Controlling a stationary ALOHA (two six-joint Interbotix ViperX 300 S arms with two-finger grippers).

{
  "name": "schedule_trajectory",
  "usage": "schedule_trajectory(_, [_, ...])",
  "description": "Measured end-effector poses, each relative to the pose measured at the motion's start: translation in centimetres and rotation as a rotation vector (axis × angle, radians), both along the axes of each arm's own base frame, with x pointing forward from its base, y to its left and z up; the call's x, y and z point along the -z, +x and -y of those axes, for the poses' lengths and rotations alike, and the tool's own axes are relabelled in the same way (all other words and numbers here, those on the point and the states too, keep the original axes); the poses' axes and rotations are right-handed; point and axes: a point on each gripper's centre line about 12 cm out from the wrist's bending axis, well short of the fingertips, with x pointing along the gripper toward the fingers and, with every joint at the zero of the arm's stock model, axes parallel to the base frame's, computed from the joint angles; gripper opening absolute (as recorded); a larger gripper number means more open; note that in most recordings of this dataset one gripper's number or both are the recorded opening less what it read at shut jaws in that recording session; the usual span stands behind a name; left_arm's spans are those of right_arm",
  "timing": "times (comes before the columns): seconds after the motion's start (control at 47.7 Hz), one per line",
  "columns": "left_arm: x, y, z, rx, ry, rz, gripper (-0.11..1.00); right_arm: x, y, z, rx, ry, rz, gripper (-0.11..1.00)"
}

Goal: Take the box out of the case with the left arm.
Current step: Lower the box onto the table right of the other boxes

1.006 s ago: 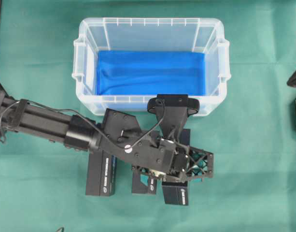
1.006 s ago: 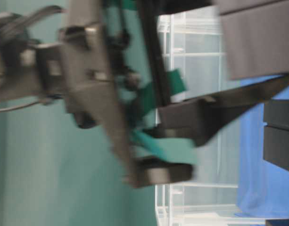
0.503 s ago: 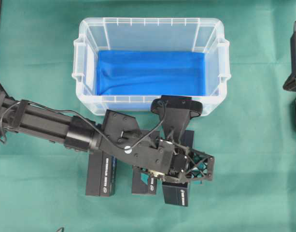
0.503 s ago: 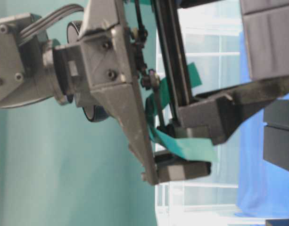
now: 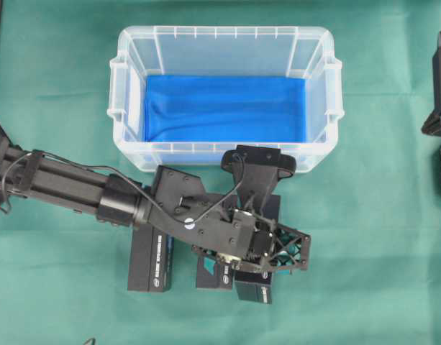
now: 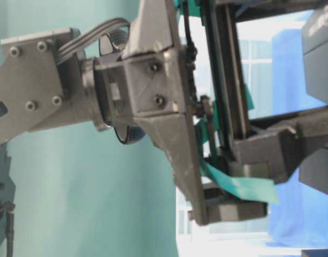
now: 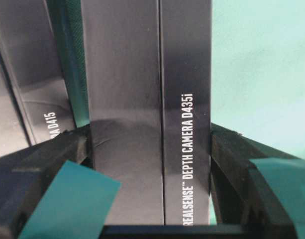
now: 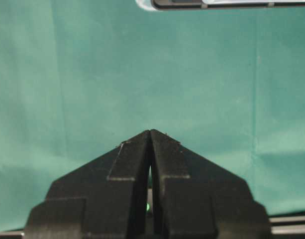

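Box (image 7: 152, 114): black carton, white print "REALSENSE DEPTH CAMERA D435i"; outside the case, over the bench just in front of the case's near wall, rightmost of a row of black cartons.
Grip: left claw (image 5: 267, 251) closed on the box across its narrow sides; teal-padded fingers (image 7: 67, 199) flank it left and right in the wrist view, both touching.
Box height: cannot tell whether it rests on the cloth or hangs just above; overhead view shows it beside the others, arm covers most of it.
Neighbours: second carton (image 5: 149, 260) at left, third carton (image 5: 214, 272) between, near the held one.
Case (image 5: 126, 65): clear bin, only the blue cloth liner (image 5: 224, 108) showing inside; no carton in it.
Bench (image 5: 378, 237): green cloth.
Right claw (image 8: 150, 149): tips pressed together, holds nothing, parked over bare cloth at far right.
Step (est.): set-down/release; extraction looks done.
Procedure: lower till the base sits flat, keep the box parallel to its neighbours w/o nudging them, open fingers fully, lift straight up.
Risk: a pad dragging the box on retreat.
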Motion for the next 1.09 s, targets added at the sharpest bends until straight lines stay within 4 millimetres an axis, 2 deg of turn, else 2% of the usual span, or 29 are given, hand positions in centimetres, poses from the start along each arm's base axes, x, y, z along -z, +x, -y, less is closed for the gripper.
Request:
schedule_trajectory(0.084, [0.0,0.1,0.1,0.011,-0.002,0.015,0.6,0.0,0.0,0.0,0.002,0.0,0.002,0.0])
schedule_trajectory(0.126, [0.1,0.2,0.0,0.017,-0.002,0.022,0.64,0.0,0.0,0.0,0.002,0.0,0.002,0.0])
schedule_trajectory(0.21, [0.0,0.5,-0.1,0.028,-0.002,0.039,0.85,0.0,0.0,0.0,0.002,0.0,0.002,0.0])
schedule_trajectory(0.272, [0.0,0.5,-0.2,0.03,-0.002,0.042,0.97,0.0,0.0,0.0,0.002,0.0,0.0,0.0])
schedule_trajectory(0.712, [-0.5,0.4,-0.5,0.025,-0.002,0.045,0.94,0.0,0.0,0.0,0.002,0.0,0.002,0.0])
schedule_trajectory(0.838, [-1.9,-0.1,-1.0,0.025,0.003,0.047,0.93,0.0,0.0,0.0,0.002,0.0,0.002,0.0])
schedule_trajectory(1.09, [-6.2,0.0,-1.9,0.01,-0.006,0.109,0.93,0.0,0.0,0.0,0.002,0.0,0.002,0.0])
